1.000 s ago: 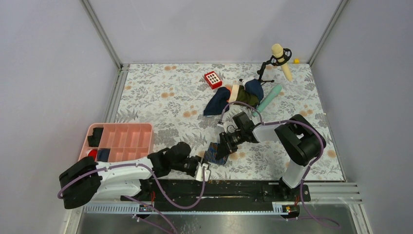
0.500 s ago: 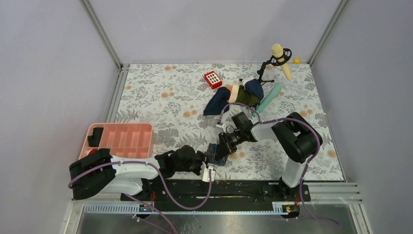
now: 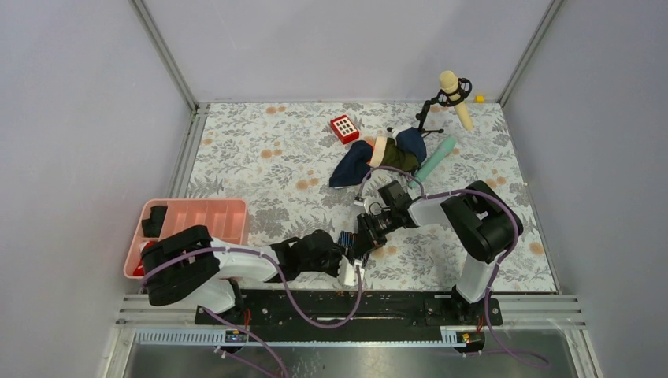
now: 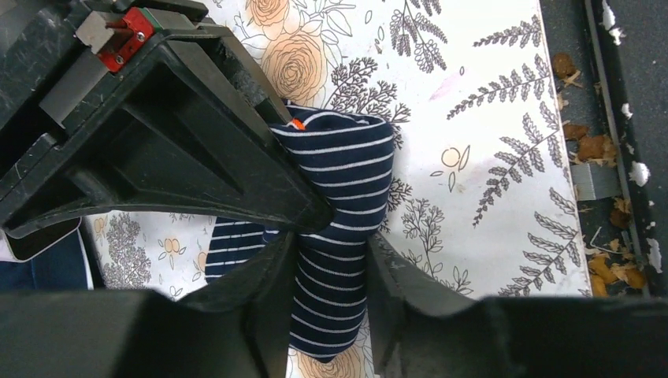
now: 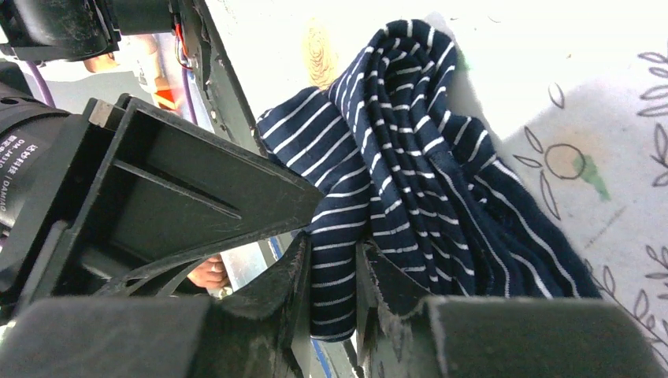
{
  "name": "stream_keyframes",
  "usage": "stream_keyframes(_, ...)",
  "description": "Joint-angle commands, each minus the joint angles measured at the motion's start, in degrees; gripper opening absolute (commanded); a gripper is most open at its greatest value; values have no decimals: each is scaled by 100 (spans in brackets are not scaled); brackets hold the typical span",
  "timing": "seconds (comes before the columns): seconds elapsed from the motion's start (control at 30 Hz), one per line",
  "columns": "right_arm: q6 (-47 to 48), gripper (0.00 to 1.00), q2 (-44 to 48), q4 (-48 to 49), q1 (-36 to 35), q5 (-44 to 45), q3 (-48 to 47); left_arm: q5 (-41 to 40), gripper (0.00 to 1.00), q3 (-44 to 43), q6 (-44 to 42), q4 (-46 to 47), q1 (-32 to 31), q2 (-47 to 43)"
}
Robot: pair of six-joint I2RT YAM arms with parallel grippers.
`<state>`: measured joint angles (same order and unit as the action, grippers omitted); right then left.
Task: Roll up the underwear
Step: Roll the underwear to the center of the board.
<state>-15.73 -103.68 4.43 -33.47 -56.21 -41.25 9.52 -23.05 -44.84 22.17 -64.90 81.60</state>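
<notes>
Underwear (image 4: 346, 181), dark navy with thin pale stripes, sits bunched in a thick crumpled wad, clamped by both the left gripper (image 4: 331, 264) and the right gripper (image 5: 332, 264).

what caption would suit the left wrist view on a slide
The left tool and right tool both pinch the bunched striped underwear over the floral table
</notes>
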Motion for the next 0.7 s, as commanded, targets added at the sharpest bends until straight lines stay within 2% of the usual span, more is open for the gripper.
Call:
stream_keyframes(0.0, 275, 0, -136, -583, -91, 694, 241, 390, 24, -176, 126, -1145, -40, 651)
stream_keyframes(0.07, 271, 0, -125, -583, -89, 708, 232, 596, 17, -309, 100, -1495, -48, 909)
stream_keyframes(0.1, 272, 6, -111, -590, -85, 712, 225, 703, 12, -419, 95, -1725, -63, 1040)
stream_keyframes(0.17, 266, 39, 22, -695, -90, 884, 143, 920, 0, -684, 89, -2157, -74, 1299)
stream_keyframes(0.3, 361, 69, 681, -1036, -78, 1283, -10, 1427, 0, -1086, -286, -3024, -67, 1648)
stream_keyframes(0.47, 626, 77, 1430, -2300, 587, 1653, -944, 1860, 0, -1470, -655, -3805, -35, 1816)
stream_keyframes(0.57, 933, 81, 2038, -2369, 1161, 1611, -1310, 2019, 0, -1694, -803, -4273, 20, 1895)
stream_keyframes(0.67, 1294, 82, 2531, -2721, 1462, 1422, -1736, 2402, 0, -2189, -1224, -5212, 171, 2160)
